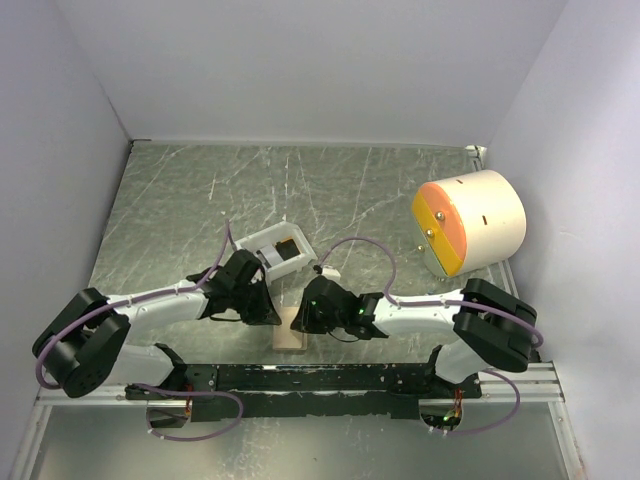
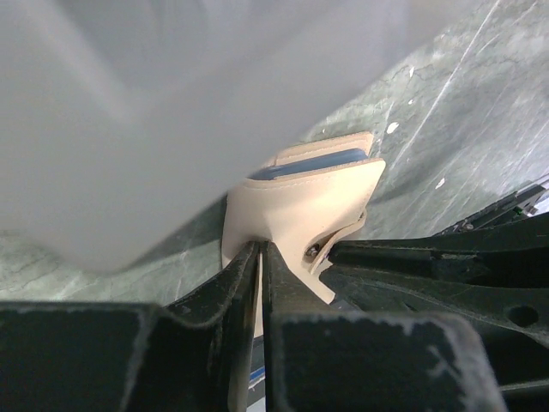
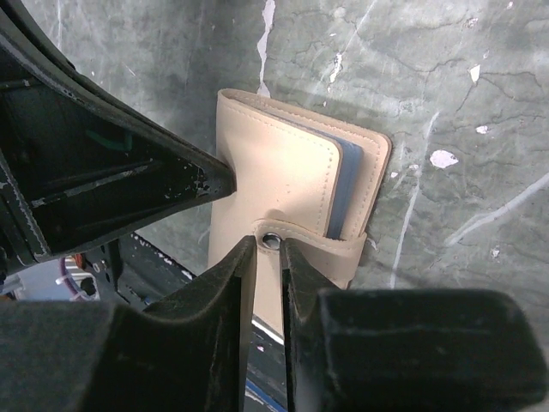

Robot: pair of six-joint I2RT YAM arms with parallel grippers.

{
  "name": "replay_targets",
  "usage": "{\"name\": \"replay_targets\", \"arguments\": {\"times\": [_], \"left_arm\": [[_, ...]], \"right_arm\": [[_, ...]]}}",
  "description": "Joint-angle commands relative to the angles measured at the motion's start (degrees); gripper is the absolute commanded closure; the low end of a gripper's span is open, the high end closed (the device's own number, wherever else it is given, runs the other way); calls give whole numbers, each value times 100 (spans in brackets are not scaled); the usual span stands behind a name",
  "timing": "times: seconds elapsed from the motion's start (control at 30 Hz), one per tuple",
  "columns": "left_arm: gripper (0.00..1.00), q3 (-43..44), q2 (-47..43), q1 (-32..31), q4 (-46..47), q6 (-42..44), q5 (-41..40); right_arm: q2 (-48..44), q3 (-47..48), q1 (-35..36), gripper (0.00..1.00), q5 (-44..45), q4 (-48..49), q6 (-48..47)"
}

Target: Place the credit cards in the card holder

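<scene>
Two claws meet on one tan wallet (image 3: 283,172). The right claw (image 3: 268,249) is closing on the wallet's strap at its metal snap (image 3: 272,240). The left claw (image 2: 260,257) pinches the edge of the cover, at eleven o'clock of the snap in the right wrist view. Blue card (image 3: 347,193) edges show tucked between the covers, toward three o'clock. On that evidence, loading looks largely done and the step in hand is fastening or steadying the wallet. The next move likely calls for a firm hold from the left while the right presses the snap home without skewing the cards. The wallet lies at six o'clock of the grey marbled tabletop (image 1: 190,200), between the arms. A white tray (image 1: 262,240) sits at twelve o'clock of the claws, and a white drum (image 1: 485,215) with an orange-and-yellow face at two o'clock. Plain white walls (image 1: 300,60) box the scene.
</scene>
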Motion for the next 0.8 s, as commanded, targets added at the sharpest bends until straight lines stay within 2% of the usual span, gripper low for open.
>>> {"name": "replay_targets", "arguments": {"times": [0.0, 0.17, 0.3, 0.5, 0.77], "left_arm": [[82, -157, 14, -49, 36, -33, 77], [82, -194, 79, -44, 136, -37, 144], [82, -190, 83, -47, 128, -46, 152], [82, -166, -16, -49, 57, -49, 102], [82, -193, 29, -42, 105, -50, 127]], "right_arm": [[173, -24, 28, 82, 168, 124, 81], [275, -10, 25, 83, 151, 268, 71], [258, 72, 30, 84, 264, 15, 30], [359, 311, 25, 96, 423, -522, -156], [751, 680, 83, 95, 431, -1048, -314]]}}
